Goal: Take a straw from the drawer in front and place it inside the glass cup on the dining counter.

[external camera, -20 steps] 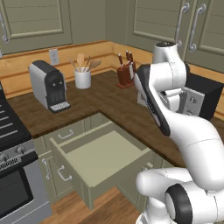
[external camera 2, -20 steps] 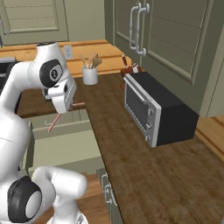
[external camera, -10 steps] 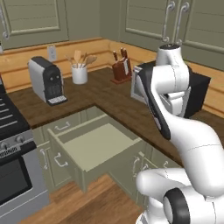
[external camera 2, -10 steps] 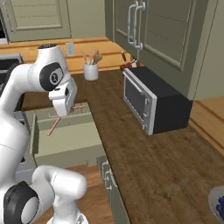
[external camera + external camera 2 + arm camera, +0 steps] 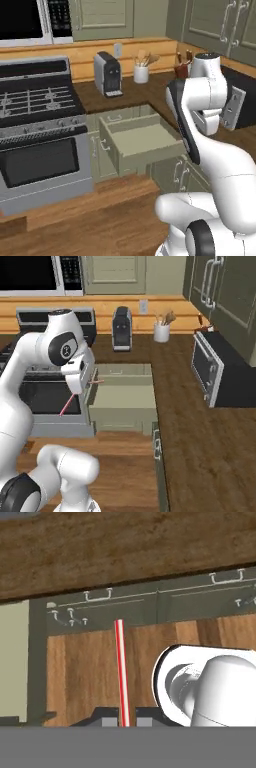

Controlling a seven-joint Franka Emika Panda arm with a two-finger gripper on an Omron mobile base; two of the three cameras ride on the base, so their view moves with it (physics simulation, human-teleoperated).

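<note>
Left base view: drawer stands pulled out beneath the dark wood worktop, its pale inside showing nothing red. Coffee machine and white utensil crock on the worktop behind; stove at left. White arm rises at right; toaster oven partly behind it. Against the earlier picture the whole scene has slid: the stove now shows in full and the drawer sits further right, so the base has driven and turned, not the furniture

Right base view: gripper hangs raised, left of the open drawer and clear of it. Straw held in it, slanting down and to the left below the hand, a short red end showing near the drawer's corner. Jaws clenched on the straw. Toaster oven at right. Earlier the oven filled the middle of this view; it now sits nearer the right edge, again a camera shift

Hand view: straw runs straight up from between the finger tips, over wooden floor, with green cupboard fronts beyond

Progress, as judged: fetching done, straw out of the drawer and in hand. Left: travel to the dining counter, find the glass cup, lower the straw into it, release. Roughly the first half complete
</note>
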